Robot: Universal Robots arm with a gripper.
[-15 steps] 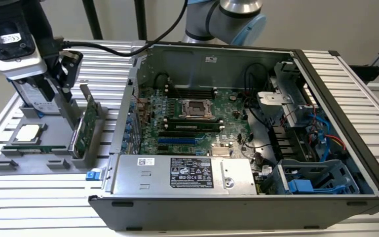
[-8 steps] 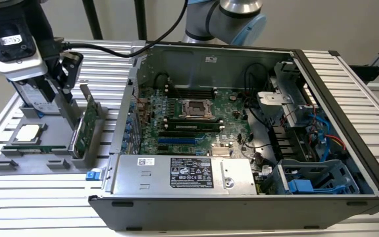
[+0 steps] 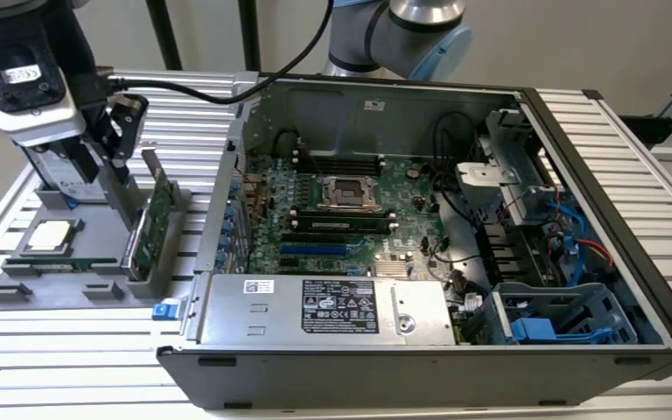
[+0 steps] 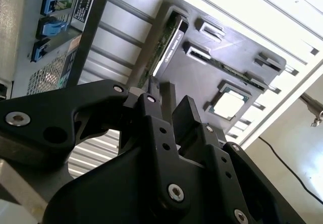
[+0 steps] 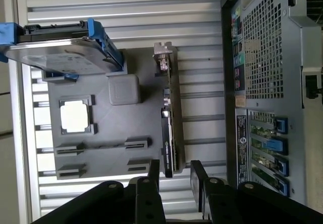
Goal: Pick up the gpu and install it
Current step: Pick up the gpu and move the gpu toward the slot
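**Open pincer poised over the gpu in its holder**

Exterior view: the arm's pincer (image 3: 118,144) hangs at the exterior view's left, above a grey holder tray (image 3: 73,289) that lies on the slatted tabletop (image 3: 628,157). The gpu (image 3: 147,227) stands on its long edge in a slot of this tray, on the side nearest the computer case (image 3: 430,376). The case lies open just beside the tray, with its motherboard (image 3: 348,219) exposed.

First wrist view: the pincer's two black fingers (image 5: 153,172) are spread apart and grip nothing. The end of the card away from its silver bracket (image 5: 162,57) lines up with the gap between them. Whether either finger touches the card cannot be told.

The tray also carries a silver hard drive (image 5: 55,60) with blue rails, standing on edge, and a square processor chip (image 5: 75,117) lying flat in its recess. The chip is well apart from the pincer, but the drive is close to it.
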